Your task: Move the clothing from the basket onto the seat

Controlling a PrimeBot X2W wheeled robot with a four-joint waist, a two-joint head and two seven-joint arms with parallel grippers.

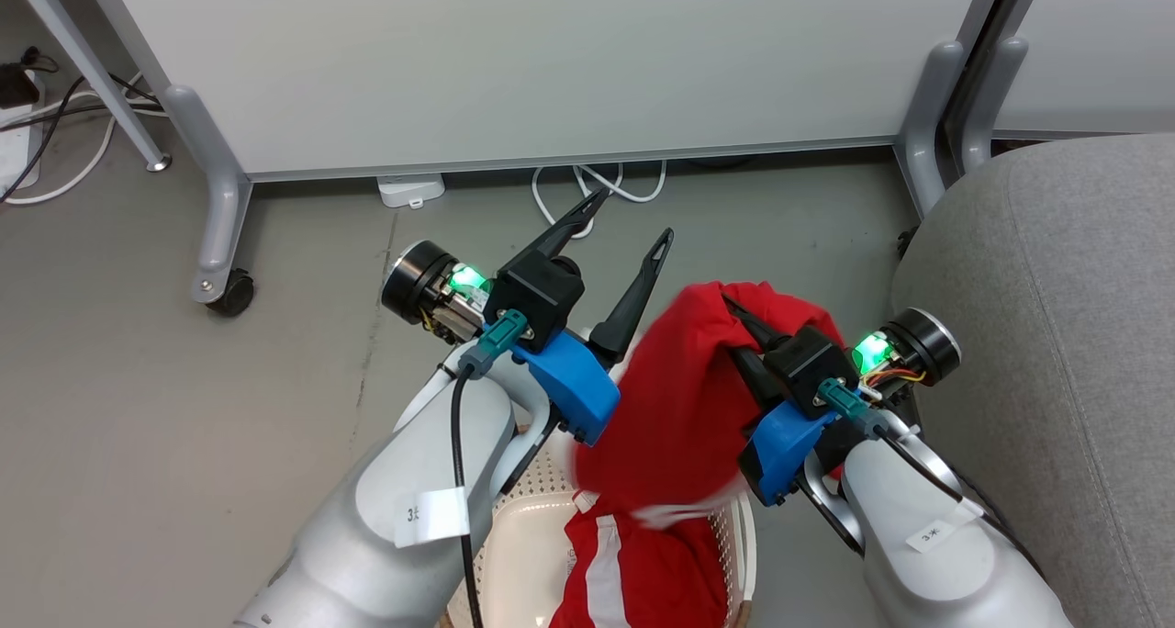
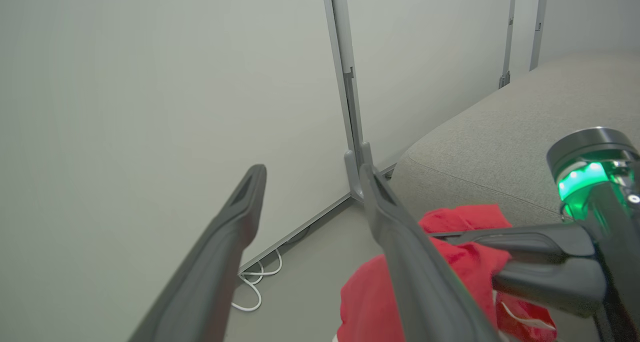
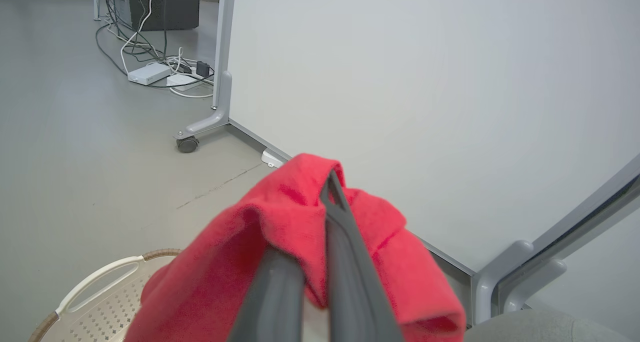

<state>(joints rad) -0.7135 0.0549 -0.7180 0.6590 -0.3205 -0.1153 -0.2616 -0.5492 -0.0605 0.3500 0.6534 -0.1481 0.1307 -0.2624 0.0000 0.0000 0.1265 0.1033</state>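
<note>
Two pale forearms rise from the lower edge of the head view, one on either side of the basket (image 1: 520,529), a cream perforated laundry basket standing on the grey floor (image 1: 184,408). Left gripper (image 1: 633,215): fingers spread well apart, holding nothing, pointing toward the white partition panel (image 1: 551,59) and the white cables (image 1: 597,187) at its foot. Right gripper (image 1: 739,320): fingers closed on a red garment (image 1: 679,398), which hangs from them above the far part of the basket; its lower hem is blurred. A second red garment (image 1: 643,573), with a white stripe, lies inside the basket. The seat (image 1: 1056,288), a grey upholstered sofa cushion, lies to the robot's right, just beside the right arm, with no clothing on its visible part. Left wrist view: the left gripper's two fingers stand wide apart and empty against the panel; beyond them the right gripper pinches the red garment in front of the seat (image 2: 500,132). Right wrist view: the two fingers press together on a fold of the red garment (image 3: 280,217), which drapes over both of them, with the basket rim (image 3: 100,272) below at lower left.
</note>
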